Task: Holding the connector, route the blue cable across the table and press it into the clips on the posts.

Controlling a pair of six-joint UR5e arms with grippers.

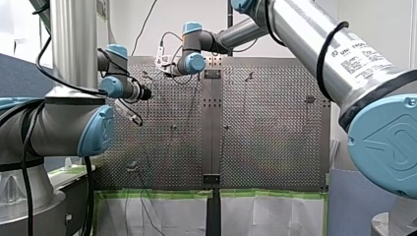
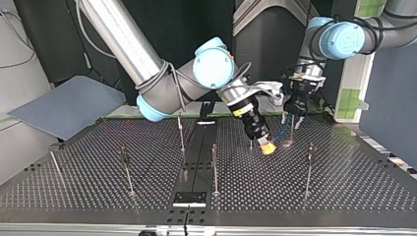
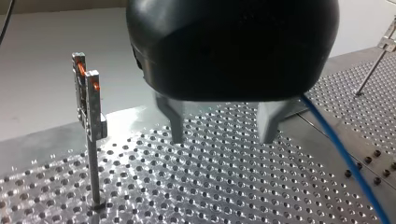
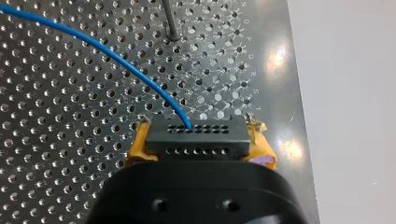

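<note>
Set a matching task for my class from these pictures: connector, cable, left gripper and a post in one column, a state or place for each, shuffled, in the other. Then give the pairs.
Things
1. connector
2. cable
3. left gripper
4. post

States
A. open, nothing between its fingers
B. held between yellow pads
C. upright beside the left gripper, a clip at its top
D. blue, runs out of the connector over the table

Pairs: 1-B, 2-D, 3-A, 4-C
</note>
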